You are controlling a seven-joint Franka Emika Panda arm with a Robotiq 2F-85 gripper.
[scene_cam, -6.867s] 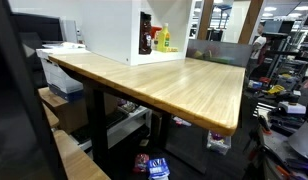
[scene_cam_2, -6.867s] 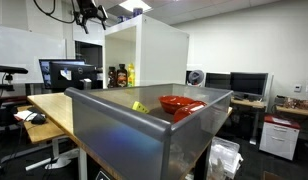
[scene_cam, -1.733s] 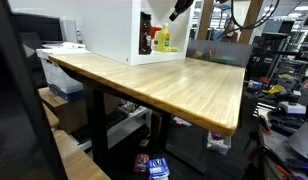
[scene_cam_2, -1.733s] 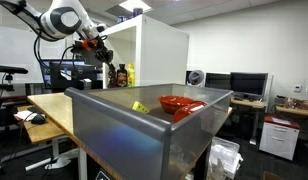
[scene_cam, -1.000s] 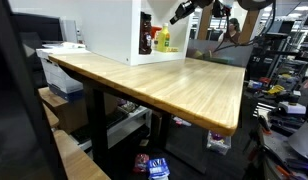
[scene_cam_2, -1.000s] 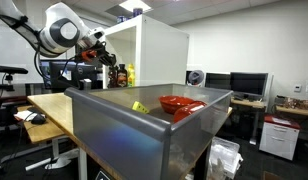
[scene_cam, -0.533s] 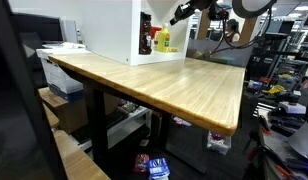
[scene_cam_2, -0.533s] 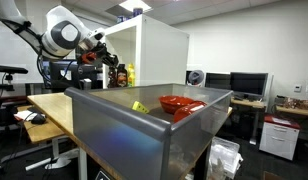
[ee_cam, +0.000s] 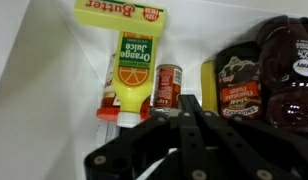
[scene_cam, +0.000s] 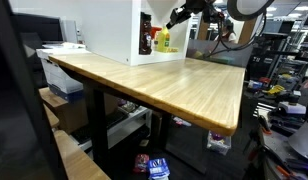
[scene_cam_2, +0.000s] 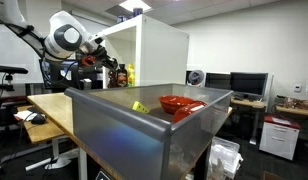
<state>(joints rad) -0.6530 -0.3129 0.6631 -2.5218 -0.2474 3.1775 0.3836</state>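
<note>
Approach step, by my read: gripper (ee_cam: 189, 104) hangs in the air in front of the open white cabinet (scene_cam: 109, 25), pointed at its contents and touching none of them. The fingers look clenched together with nothing between them. Nearest things, straight ahead in the wrist view, are the small red can (ee_cam: 168, 85) and, just beside it, the upright orange juice bottle (ee_cam: 134, 70); both stand inside the cabinet at the back of the wooden table (scene_cam: 174, 85). Next move would likely call for spreading the fingers, then going in level on one item without knocking its neighbour, since they stand close. Only the wrist view shows labels: a yellow butter box (ee_cam: 119, 13) above the bottle and a dark package (ee_cam: 239, 85) on the other side of the can. In an exterior view the gripper (scene_cam: 174, 18) is seen about halfway up the cabinet's opening, with the bottle (scene_cam: 165, 38) below it. In an exterior view a grey bin (scene_cam_2: 124, 125) with a red bowl (scene_cam_2: 179, 103) fills the foreground, well apart from the gripper (scene_cam_2: 106, 62).
</note>
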